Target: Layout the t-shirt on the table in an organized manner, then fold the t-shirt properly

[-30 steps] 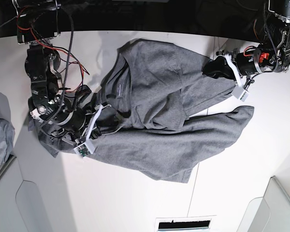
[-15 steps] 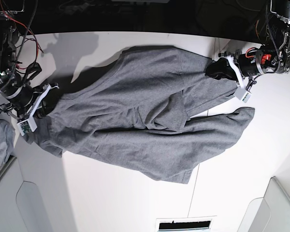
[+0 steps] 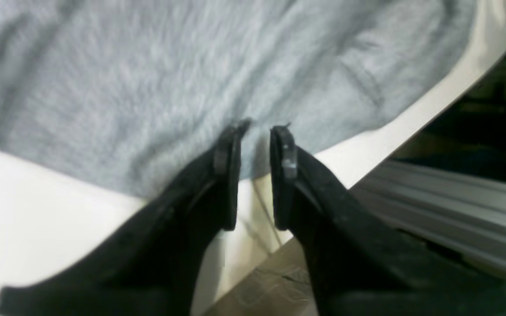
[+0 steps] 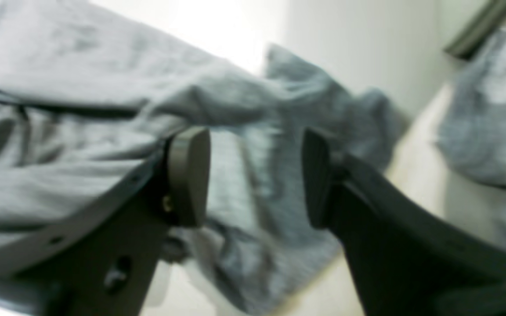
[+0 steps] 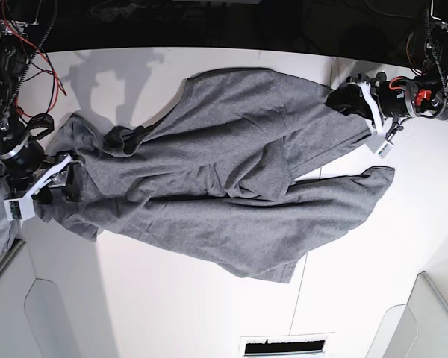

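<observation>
Still, the t-shirt (image 5: pixel 231 190) is not flat: it lies stretched across the table (image 5: pixel 172 306), with a thick fold bunched in the middle. The left gripper (image 3: pixel 255 131) has its jaws close together, holding nothing above the edge of the cloth near the far border of the table. The right gripper (image 4: pixel 253 175) stands apart just over the crumpled end, holding nothing. If the left arm pulls alone, the free end can slide and the fold can become deeper.
</observation>
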